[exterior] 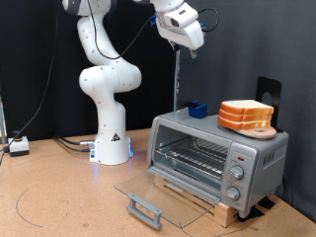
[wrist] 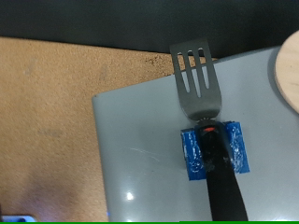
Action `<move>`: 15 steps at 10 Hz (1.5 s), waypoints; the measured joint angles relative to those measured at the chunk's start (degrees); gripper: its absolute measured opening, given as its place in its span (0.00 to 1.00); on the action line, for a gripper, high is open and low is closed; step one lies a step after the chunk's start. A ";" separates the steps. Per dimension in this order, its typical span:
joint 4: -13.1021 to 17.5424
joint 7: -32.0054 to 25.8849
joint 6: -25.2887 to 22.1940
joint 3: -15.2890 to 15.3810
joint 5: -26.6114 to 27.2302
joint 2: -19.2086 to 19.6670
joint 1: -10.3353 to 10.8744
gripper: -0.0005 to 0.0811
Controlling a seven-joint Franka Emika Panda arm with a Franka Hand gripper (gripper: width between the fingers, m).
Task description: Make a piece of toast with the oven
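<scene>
The big white robot arm (exterior: 104, 79) stands at about 9 o'clock in the exterior view, bending over toward the middle so its hand can reach down from above.

The boxy silver-grey toaster oven (exterior: 212, 158) sits at about 4 o'clock, on a wooden block. Its glass door (exterior: 158, 195) with the grey bar handle (exterior: 146, 209) lies folded flat in front, so the inside is open. The wire rack (exterior: 193, 155) looks bare, so I think no bread has gone in yet.

The stack of tan bread slices with orange-brown crusts (exterior: 246, 117) rests on top of the oven, at the 3 o'clock end of its roof. The piece of toast is one of these. In the wrist view only the pale curved edge (wrist: 291, 70) of the round wooden board beside them shows.

A small blue block (exterior: 197, 110) sits on the oven roof at the 9 o'clock end. It holds up the long black handle of a grey slotted spatula (wrist: 198, 82), so the tool stands ready to be grabbed.

The white gripper (exterior: 184, 28) hangs high at 12 o'clock, right above the spatula handle and well apart from it. Its fingers are open, and nothing shows between them.
</scene>
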 joint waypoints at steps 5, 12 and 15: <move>-8.45 -7.23 9.38 5.34 -0.91 0.33 0.38 1.00; -14.54 -9.05 20.90 10.14 -0.06 2.76 0.73 1.00; -14.53 -9.09 23.02 11.09 0.12 5.69 0.79 1.00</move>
